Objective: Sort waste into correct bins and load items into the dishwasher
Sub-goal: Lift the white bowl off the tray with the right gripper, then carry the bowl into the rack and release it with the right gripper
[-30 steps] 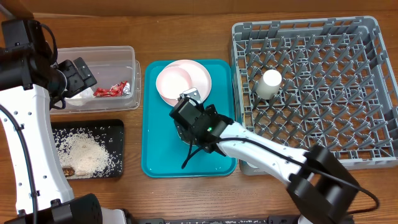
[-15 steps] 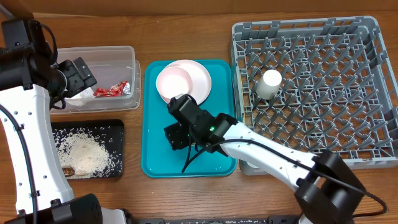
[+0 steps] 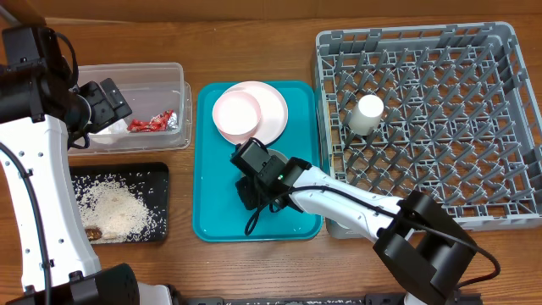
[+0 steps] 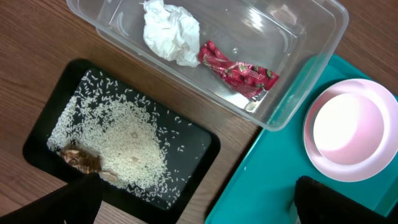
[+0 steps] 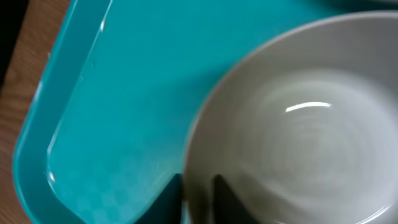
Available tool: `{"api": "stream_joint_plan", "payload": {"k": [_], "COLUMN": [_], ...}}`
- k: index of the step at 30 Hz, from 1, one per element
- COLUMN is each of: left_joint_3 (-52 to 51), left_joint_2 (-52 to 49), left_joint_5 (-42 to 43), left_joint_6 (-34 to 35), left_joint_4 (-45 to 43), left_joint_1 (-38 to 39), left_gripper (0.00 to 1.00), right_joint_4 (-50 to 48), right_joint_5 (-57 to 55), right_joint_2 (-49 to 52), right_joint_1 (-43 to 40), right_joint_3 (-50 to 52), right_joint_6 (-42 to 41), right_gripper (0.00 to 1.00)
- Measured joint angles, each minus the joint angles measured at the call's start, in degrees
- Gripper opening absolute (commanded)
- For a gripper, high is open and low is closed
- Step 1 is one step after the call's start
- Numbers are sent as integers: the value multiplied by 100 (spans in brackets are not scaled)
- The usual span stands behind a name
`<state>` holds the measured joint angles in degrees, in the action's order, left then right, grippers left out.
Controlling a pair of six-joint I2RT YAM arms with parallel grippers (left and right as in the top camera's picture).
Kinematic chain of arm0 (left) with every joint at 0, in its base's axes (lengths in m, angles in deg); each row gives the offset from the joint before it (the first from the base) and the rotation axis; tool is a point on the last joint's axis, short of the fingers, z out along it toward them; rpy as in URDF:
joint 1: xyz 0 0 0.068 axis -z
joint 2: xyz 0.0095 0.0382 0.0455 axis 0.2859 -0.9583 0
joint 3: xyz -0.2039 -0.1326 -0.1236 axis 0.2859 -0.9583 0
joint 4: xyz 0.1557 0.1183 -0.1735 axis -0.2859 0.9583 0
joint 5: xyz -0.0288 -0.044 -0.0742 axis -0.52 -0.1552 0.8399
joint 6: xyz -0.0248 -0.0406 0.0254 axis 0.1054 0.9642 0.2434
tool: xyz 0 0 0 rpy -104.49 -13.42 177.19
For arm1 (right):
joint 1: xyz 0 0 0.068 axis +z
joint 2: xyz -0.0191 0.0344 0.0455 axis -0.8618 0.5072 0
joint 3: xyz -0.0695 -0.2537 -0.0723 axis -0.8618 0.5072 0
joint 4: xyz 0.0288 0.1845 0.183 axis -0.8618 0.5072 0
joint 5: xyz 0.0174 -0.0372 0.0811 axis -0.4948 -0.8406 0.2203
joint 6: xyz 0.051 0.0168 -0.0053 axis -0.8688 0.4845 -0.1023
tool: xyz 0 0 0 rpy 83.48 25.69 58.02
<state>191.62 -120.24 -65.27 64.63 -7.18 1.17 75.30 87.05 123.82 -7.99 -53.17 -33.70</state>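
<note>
Rectangular teal tray [image 3: 216,199], rounded corners, flat on brown wooden table [image 3: 254,51]

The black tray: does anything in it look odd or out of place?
Yes. Among the white rice in the black tray, a brown crumpled scrap lies near one corner. Its colour differs from the rice; what it is cannot be told.

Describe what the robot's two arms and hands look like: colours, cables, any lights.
The left arm and right arm have smooth white links between bulky black joints, with a thin black cable looping alongside. The left hand and right hand are black and blocky. A small green light glows on the right wrist.
</note>
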Motion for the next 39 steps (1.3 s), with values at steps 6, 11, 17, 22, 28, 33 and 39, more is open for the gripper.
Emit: {"api": "stream_joint_plan", "payload": {"k": [6,11,17,22,28,33,39], "left_joint_3": [2,2,0,2,2,0,2], "left_joint_2": [2,0,0,0,0,0,0], "left_joint_5": [-2,-2,-2,-2,-2,0,-2], "left_joint_6": [0,0,0,0,0,0,0], "left_joint_4": [0,0,0,0,0,0,0], "left_joint_1": [0,0,0,0,0,2,0], "left_gripper": [100,100,100,100,100,100,100], "right_joint_4": [-26,269,859,1421,1803,2295,3012], "right_joint_5": [-59,-118,-90,258,1934,3506,4627], "right_joint_2": [-7,-15,-278,-748,-1462,-1749,-1755], "right_joint_1": [0,0,-35,-326,-1322,-2380,-3383], "right_joint_3": [-7,-210,-649,-844,-855,-887,-887], "right_joint_6": [20,13,7,109,291,378,804], "right_gripper": [4,4,4,4,4,4,4]}}
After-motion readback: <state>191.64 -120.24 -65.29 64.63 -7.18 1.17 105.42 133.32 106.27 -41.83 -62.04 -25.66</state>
